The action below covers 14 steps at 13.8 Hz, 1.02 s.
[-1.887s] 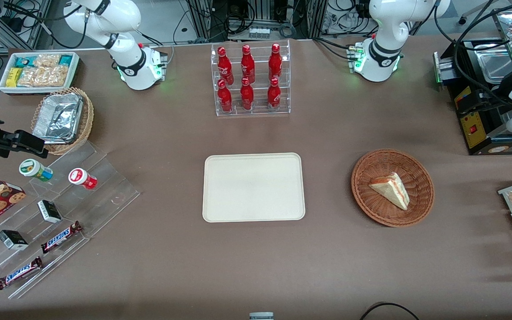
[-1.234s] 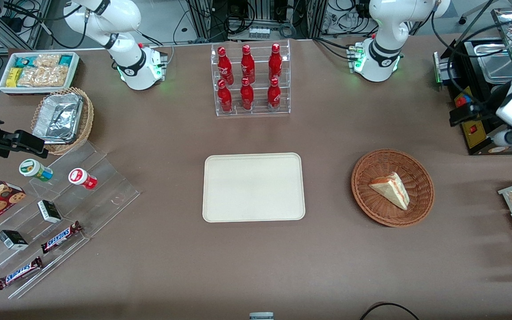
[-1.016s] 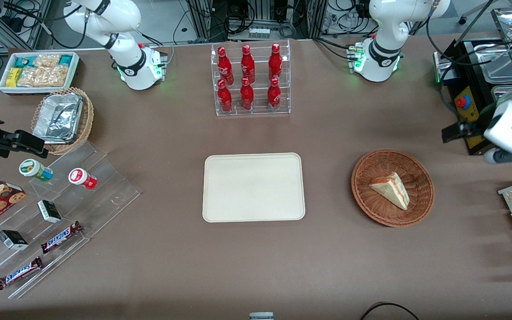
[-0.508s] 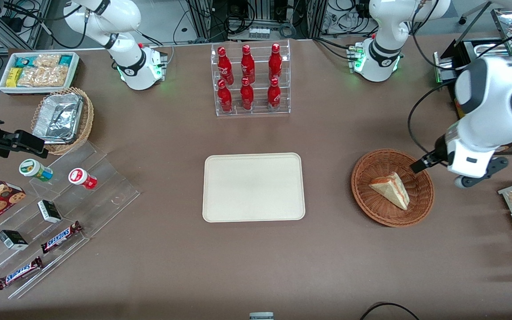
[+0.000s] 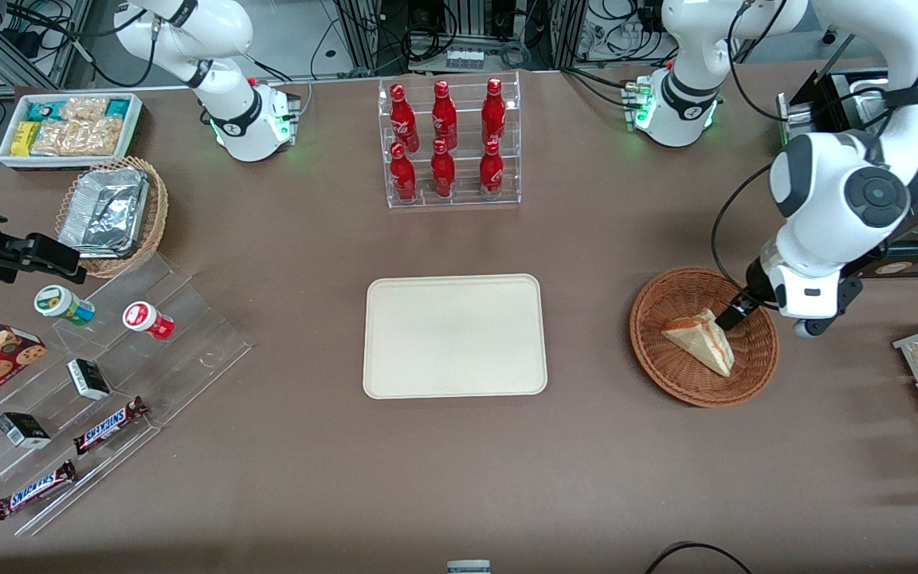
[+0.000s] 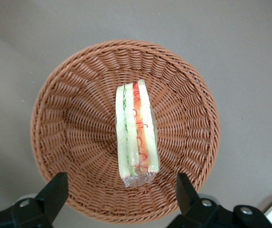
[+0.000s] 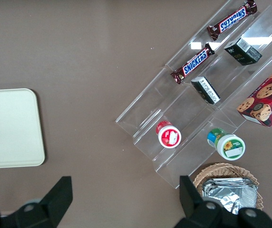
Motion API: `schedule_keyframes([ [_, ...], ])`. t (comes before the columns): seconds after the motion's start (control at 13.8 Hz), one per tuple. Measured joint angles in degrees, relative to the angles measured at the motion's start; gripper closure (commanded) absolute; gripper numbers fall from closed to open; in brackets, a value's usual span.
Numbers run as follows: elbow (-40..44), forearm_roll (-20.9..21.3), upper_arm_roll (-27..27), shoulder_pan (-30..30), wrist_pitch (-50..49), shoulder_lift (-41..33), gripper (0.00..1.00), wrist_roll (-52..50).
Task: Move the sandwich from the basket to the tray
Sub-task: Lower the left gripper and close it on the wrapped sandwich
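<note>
Wicker, reddish-brown, is being seen in the front view as the round basket (image 5: 704, 336), set on the table toward the working arm's end, well apart from the cream tray (image 5: 454, 336), which is lying bare at the table's middle. The sandwich (image 5: 700, 341) is being carried inside the basket, a pale wedge with its pointed end nearer the front camera. The left gripper (image 5: 734, 317) is being held above the basket's bowl, just beside the wedge's upper corner; from this view only one dark fingertip is being shown, so the spread is not readable here.

From the left wrist view, the sandwich (image 6: 137, 134) is being seen edge-on, with its cut side of green, red and orange layers facing the camera, centred in the basket (image 6: 74, 99). The two fingertips (image 6: 54, 194) are being held wide apart, nothing between them, and the gap is much broader than the wedge's thickness. The gripper (image 6: 121, 192) is not yet touching anything.

Judgement on the step in hand, the descent to grasp: the fingers are already being lined up across the thin bread faces, so the wedge's end nearest them should be kept centred in the gap while height is being reduced. Closing should be gentle, since soft bread is likely to be squashed, and the tips should be stopped short of the weave, so that the basket is not being snagged or dragged.

The right wrist view is showing only the tray's corner (image 7: 12, 128), snack shelving and the basket of foil.
</note>
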Motion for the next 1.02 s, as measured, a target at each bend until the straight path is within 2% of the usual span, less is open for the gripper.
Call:
schedule_keyframes([
  [0.29,-3.0,0.0,-0.4,0.0,5.4,1.1,0.0,-2.2],
  [0.73,-3.5,0.0,-0.6,0.0,13.4,6.7,0.0,-3.3],
  [1.02,-3.6,0.0,-1.2,0.0,15.0,9.1,0.02,-4.0],
])
